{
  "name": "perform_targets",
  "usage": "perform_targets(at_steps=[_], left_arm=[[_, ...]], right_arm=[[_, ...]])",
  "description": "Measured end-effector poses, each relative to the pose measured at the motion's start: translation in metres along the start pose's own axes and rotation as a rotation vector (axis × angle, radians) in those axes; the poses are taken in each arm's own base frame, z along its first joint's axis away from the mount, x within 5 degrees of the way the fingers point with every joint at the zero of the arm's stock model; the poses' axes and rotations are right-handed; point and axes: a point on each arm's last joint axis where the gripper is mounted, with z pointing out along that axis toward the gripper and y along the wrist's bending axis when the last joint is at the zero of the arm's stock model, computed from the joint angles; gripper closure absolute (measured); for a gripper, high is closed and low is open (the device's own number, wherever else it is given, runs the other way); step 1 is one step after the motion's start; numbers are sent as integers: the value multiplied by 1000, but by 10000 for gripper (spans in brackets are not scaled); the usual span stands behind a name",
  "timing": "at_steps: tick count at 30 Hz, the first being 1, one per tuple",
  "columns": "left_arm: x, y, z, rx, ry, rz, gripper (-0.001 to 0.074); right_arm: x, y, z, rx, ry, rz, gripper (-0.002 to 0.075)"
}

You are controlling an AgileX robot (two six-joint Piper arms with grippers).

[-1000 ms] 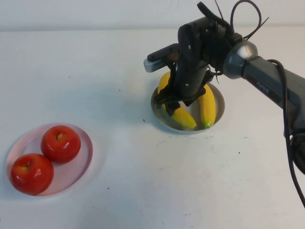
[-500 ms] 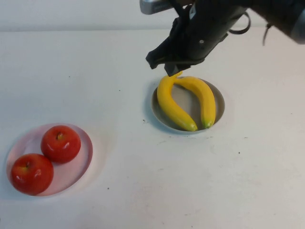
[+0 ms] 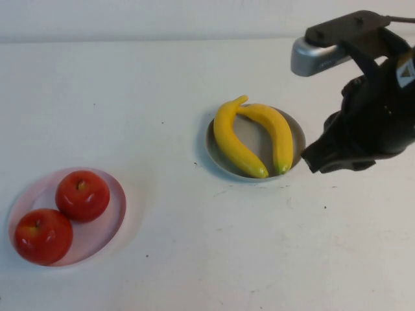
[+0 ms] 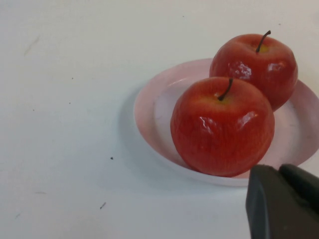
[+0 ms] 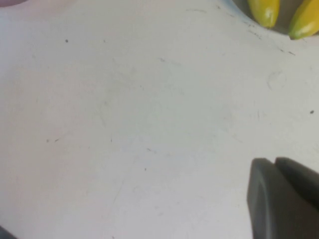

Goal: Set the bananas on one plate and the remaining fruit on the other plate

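Right pincer [image 3: 337, 159]: raised over the tabletop [image 3: 214, 259] on the robot's right, holding nothing; its dark fingers [image 5: 281, 199] lie close together, clenched on air.
Left pincer [image 4: 284, 204]: seen only from its own wrist camera, as a dark finger mass at the frame's corner; it is clenched on nothing.
Bananas [image 3: 253, 136]: two yellow ones with greenish tips, lying side by side to the right pincer's left, apart from it. Their stem ends meet on the side away from the robot, and one stem pokes out past the rim.
Grey-blue plate [image 3: 297, 133]: under both bananas, its near rim just beside the right pincer, not touching as far as can be seen. In the right wrist view only a sliver of rim and two banana tips [image 5: 279, 12] show.
Apples [image 3: 61, 214]: two shiny red ones, touching each other, far to the right pincer's left and nearer the robot. From the left wrist view they sit just beyond the left pincer, stems upright [image 4: 222, 124].
Pale pink plate [image 3: 113, 194]: carrying both apples, well apart from the grey-blue plate; its rim [image 4: 149, 107] is close to the left pincer.
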Motion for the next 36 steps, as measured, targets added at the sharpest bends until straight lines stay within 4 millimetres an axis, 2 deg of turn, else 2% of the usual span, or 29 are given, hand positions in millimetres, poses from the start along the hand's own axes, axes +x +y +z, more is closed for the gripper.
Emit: perform_targets(at_steps=[4,9,15,19,22,25,28,33,36], left_arm=[[0,0,0,0,0,0,731],[0,0,0,0,0,0,731],[0,0,0,0,0,0,731],[0,0,0,0,0,0,731],[0,0,0,0,0,0,731],[0,0,0,0,0,0,731],[0,0,0,0,0,0,731],[0,0,0,0,0,0,731],[0,0,0,0,0,0,731]], right_arm=[[15,-1,-10,3,-13,-4,741],[35,-3,-13,10,-2,-18,741],[69,-15,0,51,-38,11,741],[108,-39,22,106,-214,88,741],[146,-60,39,184,-424,175,741],[185,-73,53,270,-606,240,741],[225,-77,65,354,-753,290,741],[264,-76,78,440,-911,349,741],[271,-73,76,457,-977,342,741]])
